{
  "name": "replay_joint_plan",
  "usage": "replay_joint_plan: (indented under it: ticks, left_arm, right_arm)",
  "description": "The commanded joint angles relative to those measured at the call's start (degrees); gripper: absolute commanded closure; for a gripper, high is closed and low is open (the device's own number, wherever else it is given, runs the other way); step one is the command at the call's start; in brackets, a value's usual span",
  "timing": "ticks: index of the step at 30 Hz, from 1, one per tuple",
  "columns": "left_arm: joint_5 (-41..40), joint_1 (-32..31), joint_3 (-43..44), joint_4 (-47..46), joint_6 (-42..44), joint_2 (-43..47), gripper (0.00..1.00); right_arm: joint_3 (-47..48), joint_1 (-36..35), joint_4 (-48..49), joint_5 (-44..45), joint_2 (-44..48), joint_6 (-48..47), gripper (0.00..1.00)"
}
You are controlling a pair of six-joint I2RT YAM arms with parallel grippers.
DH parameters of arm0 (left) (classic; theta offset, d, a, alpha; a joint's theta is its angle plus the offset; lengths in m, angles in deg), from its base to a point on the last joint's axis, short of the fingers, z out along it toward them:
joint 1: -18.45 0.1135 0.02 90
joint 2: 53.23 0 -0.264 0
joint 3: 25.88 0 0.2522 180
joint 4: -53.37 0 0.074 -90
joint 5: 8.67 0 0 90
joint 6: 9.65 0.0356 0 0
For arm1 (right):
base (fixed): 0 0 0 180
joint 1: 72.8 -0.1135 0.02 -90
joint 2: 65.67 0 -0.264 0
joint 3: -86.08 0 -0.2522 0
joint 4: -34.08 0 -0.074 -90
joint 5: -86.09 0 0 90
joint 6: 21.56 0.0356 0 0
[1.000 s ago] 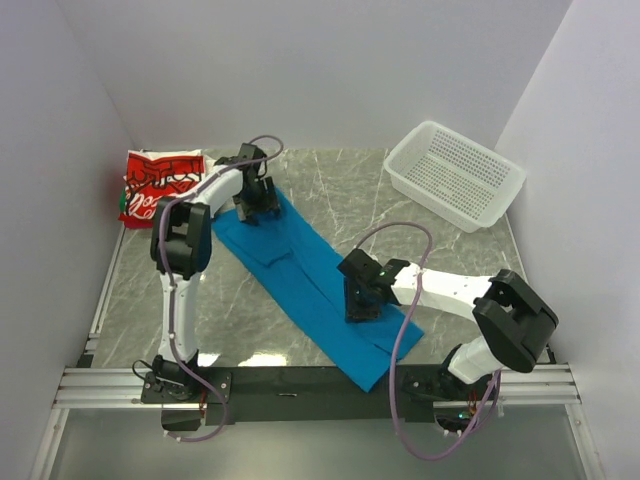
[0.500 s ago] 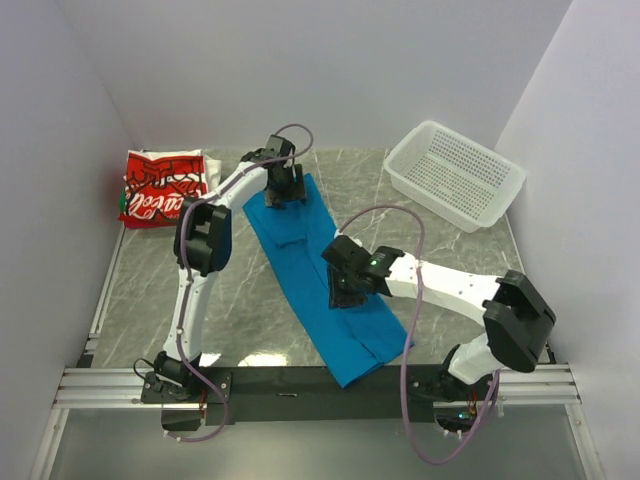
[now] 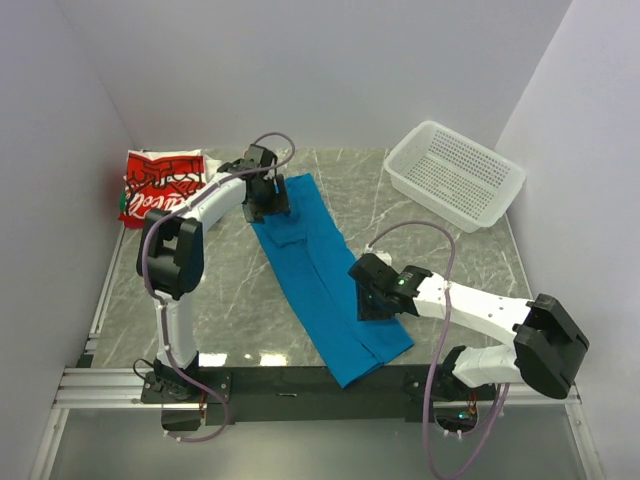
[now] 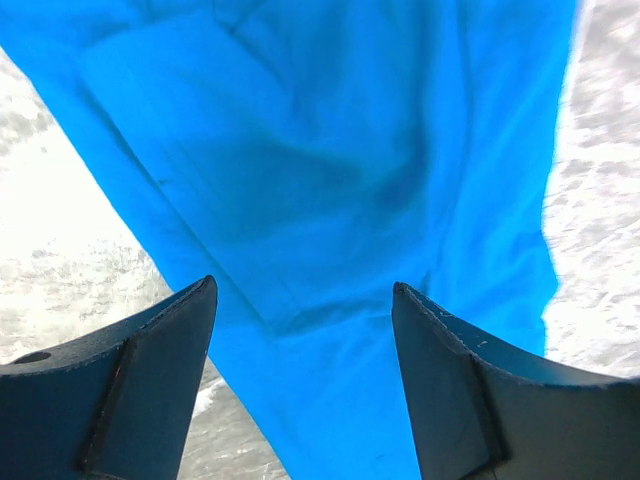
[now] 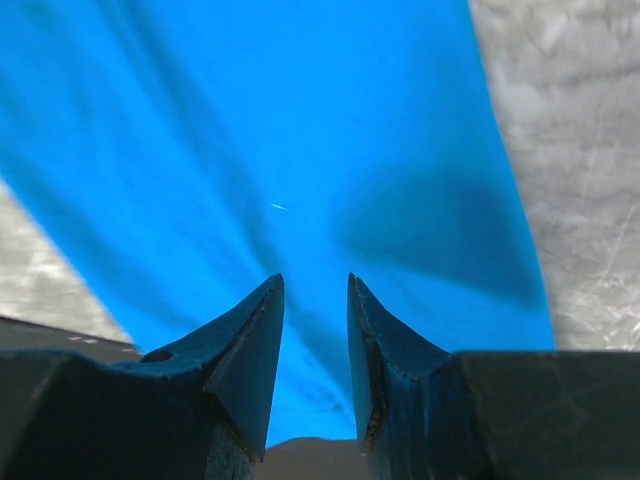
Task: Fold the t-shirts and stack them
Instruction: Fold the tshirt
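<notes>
Two shirts lie on the grey marbled table (image 3: 235, 300), and they look nothing alike. The plain bright-blue t-shirt (image 3: 320, 285) is folded lengthwise into a long narrow strip that runs diagonally from the far middle of the table down to the near edge, where its lower end overhangs the dark rail. A smaller doubled flap shows near its far end, and soft creases run along its length. The red-and-white t-shirt (image 3: 160, 185) sits folded in the far left corner, close against the wall, its white script lettering facing up and well apart from the blue one. The left gripper (image 3: 272, 207) is at the far end of the blue strip. In its wrist view the left gripper (image 4: 305, 290) has its dark fingers spread wide above the blue cloth (image 4: 330, 150), holding nothing, with bare table showing on both sides. The right gripper (image 3: 368, 300) is by the strip's right edge, toward the near end. From its own camera the right gripper (image 5: 314, 285) has its fingers drawn almost together, leaving only a slim gap through which the blue fabric (image 5: 300, 130) shows. The cloth below them looks smooth, broken by a few long wrinkles and a shadow. A white perforated basket (image 3: 455, 170) stands in the far right corner.
</notes>
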Motion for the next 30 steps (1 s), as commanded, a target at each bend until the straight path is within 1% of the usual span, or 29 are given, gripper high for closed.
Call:
replay_joint_plan:
  ticks: [1, 7, 15, 18, 21, 25, 30]
  left_arm:
    - [1.1, -0.2, -1.3, -1.6, -1.2, -0.8, 0.24]
    - [2.3, -0.2, 1.1, -1.1, -1.2, -6.2, 0.24]
    - [2.0, -0.2, 4.5, 0.0, 0.0, -12.1, 0.24]
    - [2.1, -0.2, 6.9, 0.5, 0.5, -14.3, 0.24]
    - [2.6, -0.2, 11.6, 1.7, 1.5, -17.4, 0.24]
    - [3.6, -0.2, 18.4, 2.1, 2.6, -21.6, 0.24]
    - [4.1, -0.1, 24.1, 3.2, 2.9, -26.8, 0.24]
  right_arm:
    - [-2.1, 0.3, 4.1, 1.1, 0.5, 0.9, 0.61]
    - [-3.8, 0.3, 6.6, 0.4, -2.8, 0.0, 0.61]
    - [-4.8, -0.3, 10.2, -2.7, -8.4, -0.8, 0.61]
    - [-4.8, -1.1, 12.1, -4.9, -9.8, -0.6, 0.61]
    - [-3.3, -2.6, 13.1, -6.1, -12.4, -0.9, 0.61]
    - [1.3, -4.1, 12.6, -6.1, -17.2, -1.6, 0.61]
    - [5.9, -4.3, 10.8, -6.1, -22.7, -2.2, 0.61]
